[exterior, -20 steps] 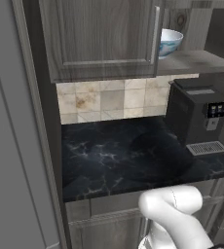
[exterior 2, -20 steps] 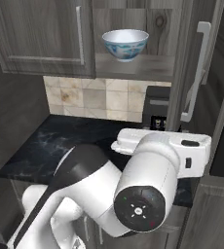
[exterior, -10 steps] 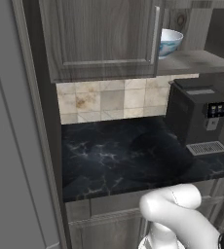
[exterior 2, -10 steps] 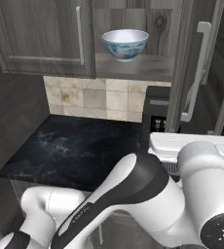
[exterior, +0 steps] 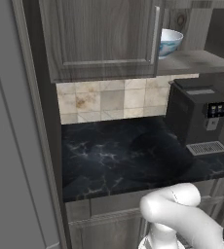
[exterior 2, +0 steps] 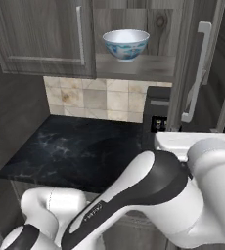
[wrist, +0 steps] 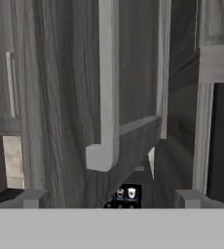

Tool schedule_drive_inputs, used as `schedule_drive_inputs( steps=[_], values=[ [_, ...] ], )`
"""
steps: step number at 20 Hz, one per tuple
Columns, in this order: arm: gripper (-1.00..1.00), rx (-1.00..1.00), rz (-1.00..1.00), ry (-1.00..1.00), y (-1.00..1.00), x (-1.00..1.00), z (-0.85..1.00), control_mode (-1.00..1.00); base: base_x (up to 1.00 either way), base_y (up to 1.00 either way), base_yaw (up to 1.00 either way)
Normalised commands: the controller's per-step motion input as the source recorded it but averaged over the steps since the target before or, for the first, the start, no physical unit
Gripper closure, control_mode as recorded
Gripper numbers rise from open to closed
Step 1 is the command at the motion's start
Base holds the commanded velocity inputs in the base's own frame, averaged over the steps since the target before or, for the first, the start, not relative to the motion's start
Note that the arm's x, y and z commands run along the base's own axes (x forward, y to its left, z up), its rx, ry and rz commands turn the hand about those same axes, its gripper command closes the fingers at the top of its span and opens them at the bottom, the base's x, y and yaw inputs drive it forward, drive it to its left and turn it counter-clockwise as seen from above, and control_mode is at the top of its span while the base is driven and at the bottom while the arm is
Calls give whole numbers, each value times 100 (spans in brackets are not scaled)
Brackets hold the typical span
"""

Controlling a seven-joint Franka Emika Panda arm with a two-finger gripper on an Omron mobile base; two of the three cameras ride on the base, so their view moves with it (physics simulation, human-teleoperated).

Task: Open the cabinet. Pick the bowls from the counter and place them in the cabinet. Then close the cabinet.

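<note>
Your fingers (wrist: 111, 202) stand wide apart, holding nothing, just below the open door's (wrist: 70, 97) bar handle (wrist: 106, 82). The patterned bowl (exterior 2: 125, 44) sits on the shelf (exterior 2: 134, 68) beyond. To shut the door, push flat against its face rather than hooking the handle.

A black coffee machine (exterior: 200, 113) stands at the tabletop's right rear corner. Beige tiled backsplash (exterior: 109, 101) lines the tabletop's back edge.

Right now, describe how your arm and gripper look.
The arm is made of glossy white rounded shells with dark grey-black joint sections; one dark segment carries small white lettering. The gripper shows two small grey blocky fingertips. No cables visible.
</note>
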Motion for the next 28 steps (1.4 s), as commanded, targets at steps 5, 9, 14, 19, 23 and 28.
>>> schedule_drive_inputs(
  steps=[5,9,14,19,23,28],
  values=[
    [-100,0,0,0,92,12,-16,-100,0,0,0],
    [-100,0,-1,0,100,28,-32,-100,0,0,0],
    [-100,5,-1,0,100,59,-29,-100,0,0,0],
    [-100,11,0,0,100,93,-22,-100,0,0,0],
    [-100,20,0,0,100,100,-2,-100,0,0,0],
    [-100,28,0,0,97,89,23,-100,0,0,0]
  ],
)
